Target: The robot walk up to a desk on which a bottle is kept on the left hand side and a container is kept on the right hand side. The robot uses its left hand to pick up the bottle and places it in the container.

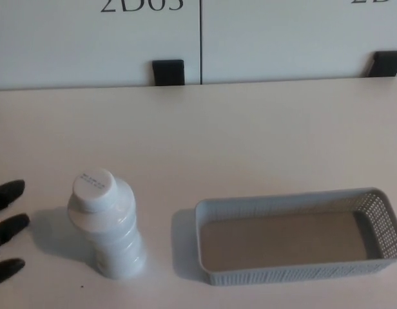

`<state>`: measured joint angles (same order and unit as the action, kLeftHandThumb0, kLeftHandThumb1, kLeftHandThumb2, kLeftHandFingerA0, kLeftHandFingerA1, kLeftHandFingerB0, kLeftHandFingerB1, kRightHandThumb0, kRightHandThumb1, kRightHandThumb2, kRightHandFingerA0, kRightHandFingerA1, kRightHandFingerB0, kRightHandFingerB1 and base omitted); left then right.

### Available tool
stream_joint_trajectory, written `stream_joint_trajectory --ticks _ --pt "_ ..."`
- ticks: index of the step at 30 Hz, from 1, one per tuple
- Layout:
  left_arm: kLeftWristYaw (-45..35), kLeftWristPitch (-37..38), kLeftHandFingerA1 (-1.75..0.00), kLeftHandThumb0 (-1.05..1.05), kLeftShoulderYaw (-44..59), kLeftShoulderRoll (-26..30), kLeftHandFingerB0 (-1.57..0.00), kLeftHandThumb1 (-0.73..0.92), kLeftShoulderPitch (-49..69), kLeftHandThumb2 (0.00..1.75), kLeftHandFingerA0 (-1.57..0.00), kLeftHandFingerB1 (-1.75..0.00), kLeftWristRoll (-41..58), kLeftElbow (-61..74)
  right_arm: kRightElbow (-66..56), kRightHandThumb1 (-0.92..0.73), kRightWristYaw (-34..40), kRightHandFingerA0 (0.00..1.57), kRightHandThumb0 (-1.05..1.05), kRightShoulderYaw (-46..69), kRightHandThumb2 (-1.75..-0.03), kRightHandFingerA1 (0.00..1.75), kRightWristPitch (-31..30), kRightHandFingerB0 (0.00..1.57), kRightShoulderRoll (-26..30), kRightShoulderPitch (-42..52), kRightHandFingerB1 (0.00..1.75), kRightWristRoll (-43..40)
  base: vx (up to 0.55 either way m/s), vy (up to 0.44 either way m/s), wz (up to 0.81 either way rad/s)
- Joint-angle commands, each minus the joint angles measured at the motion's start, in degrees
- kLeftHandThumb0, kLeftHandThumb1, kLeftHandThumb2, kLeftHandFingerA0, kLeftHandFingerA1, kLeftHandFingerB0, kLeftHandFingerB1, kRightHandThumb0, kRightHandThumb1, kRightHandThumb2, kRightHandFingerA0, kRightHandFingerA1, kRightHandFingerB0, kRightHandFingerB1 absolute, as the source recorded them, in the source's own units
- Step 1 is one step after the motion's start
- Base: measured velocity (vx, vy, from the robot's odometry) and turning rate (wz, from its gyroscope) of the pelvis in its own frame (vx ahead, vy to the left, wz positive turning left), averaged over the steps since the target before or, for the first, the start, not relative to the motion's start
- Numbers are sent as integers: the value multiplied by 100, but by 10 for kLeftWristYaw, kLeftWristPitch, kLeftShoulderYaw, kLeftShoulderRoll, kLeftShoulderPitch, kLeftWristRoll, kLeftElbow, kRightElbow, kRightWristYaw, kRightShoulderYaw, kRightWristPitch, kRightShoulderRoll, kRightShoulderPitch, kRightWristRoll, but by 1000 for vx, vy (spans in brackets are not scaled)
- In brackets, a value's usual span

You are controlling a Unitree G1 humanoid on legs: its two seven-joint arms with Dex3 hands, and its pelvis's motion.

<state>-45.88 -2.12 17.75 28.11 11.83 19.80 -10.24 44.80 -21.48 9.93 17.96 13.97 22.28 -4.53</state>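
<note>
1. The white plastic bottle with a ribbed body and a white screw cap (105, 225) stands upright on the near left part of the pale desk top (250, 135). Small dark print is visible on the cap; it is too blurred to read.
2. The bottle is free of contact on all sides. It casts a soft shadow to its left.
3. The grey rectangular plastic basket with perforated walls (295, 235) lies to the right of the bottle, near it but apart, with bare desk between them. Its long side runs left to right. Its interior shows only a flat brownish floor.
4. The robot's black left hand (8, 232) enters at the near left edge. Only three fingertips are visible, spread apart and pointing right toward the bottle. The hand is released and grasps nothing; a gap of desk separates the fingertips from the bottle.
5. The right hand does not appear.
6. At the far edge of the desk stands a white panel wall (282, 38) with a vertical seam, partly cropped dark lettering at the top, and two black brackets (168, 72) at its base.
</note>
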Motion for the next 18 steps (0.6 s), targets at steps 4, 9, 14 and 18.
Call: stream_joint_trajectory --ticks 4,9,14,18 --pt "-60 57 -26 -57 -3 -24 0 35 120 77 0 -16 42 124 -7 -30 1 0 -41 1 -98 52 -6 0 6 6 51 -4 0 0 0" --pt "-57 83 -26 -58 -34 -49 0 35 157 78 0 -15 23 157 -5 -28 10 1 -41 -3 -97 51 -9 0 5 1 51 3 0 0 0" --pt "-44 85 -26 -60 -69 -62 0 36 157 78 0 -14 6 173 -14 -76 5 9 -93 -6 -63 34 -8 10 7 3 41 1 0 0 0" --pt "-31 69 -23 -60 -92 -68 0 36 128 78 0 -12 6 167 -15 -76 7 9 -93 -8 -64 34 -8 11 6 0 42 3 0 0 0"
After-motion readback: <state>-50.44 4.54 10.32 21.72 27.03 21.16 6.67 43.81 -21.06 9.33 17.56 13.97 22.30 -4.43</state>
